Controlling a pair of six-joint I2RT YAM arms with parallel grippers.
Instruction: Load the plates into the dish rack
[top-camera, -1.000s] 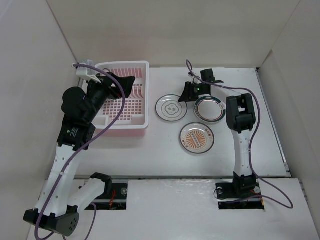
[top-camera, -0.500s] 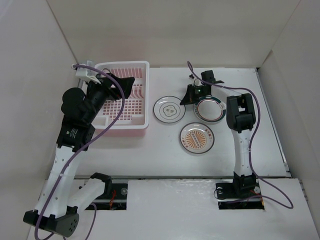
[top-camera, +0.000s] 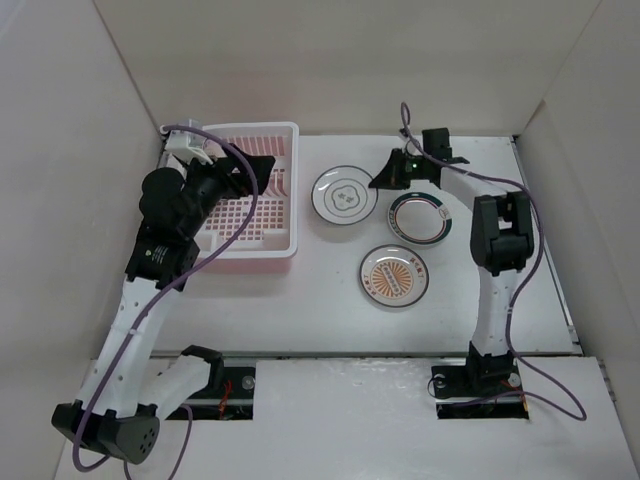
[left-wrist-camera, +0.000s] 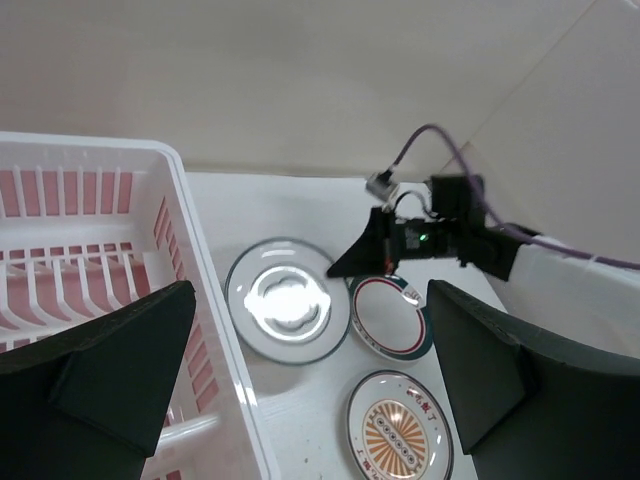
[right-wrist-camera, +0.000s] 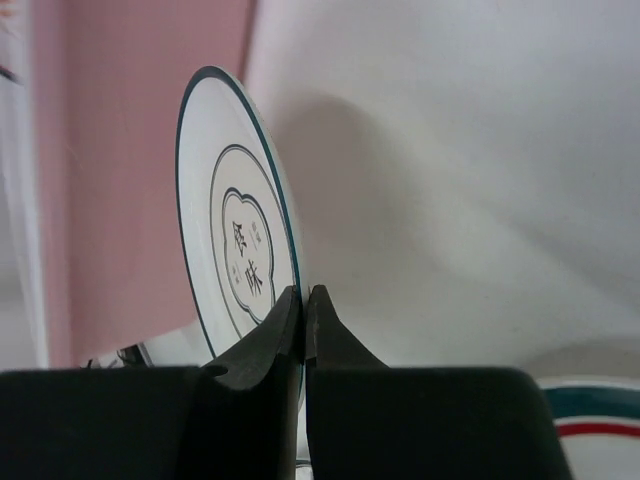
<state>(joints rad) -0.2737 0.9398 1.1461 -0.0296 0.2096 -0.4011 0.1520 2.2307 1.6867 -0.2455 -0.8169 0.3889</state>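
My right gripper (top-camera: 386, 181) is shut on the right rim of the white plate with the dark centre mark (top-camera: 344, 196). The right wrist view shows the jaws pinching that plate (right-wrist-camera: 235, 260) at its edge (right-wrist-camera: 304, 295). The green-rimmed plate (top-camera: 420, 218) and a sunburst plate (top-camera: 394, 276) lie flat on the table. The pink dish rack (top-camera: 296, 205) stands at the left. My left gripper (top-camera: 254, 170) hovers open over it and holds nothing (left-wrist-camera: 310, 385). The other sunburst plate and the dark green plate are out of view.
White walls close the table on the left, back and right. The rack's white rim (left-wrist-camera: 190, 235) lies close to the held plate (left-wrist-camera: 288, 313). The green-rimmed plate (left-wrist-camera: 392, 318) lies right beside the held one.
My right gripper has moved toward the back wall and dragged or carried the dark-marked plate with it, away from the green-rimmed plate. My left arm has shifted slightly downward.
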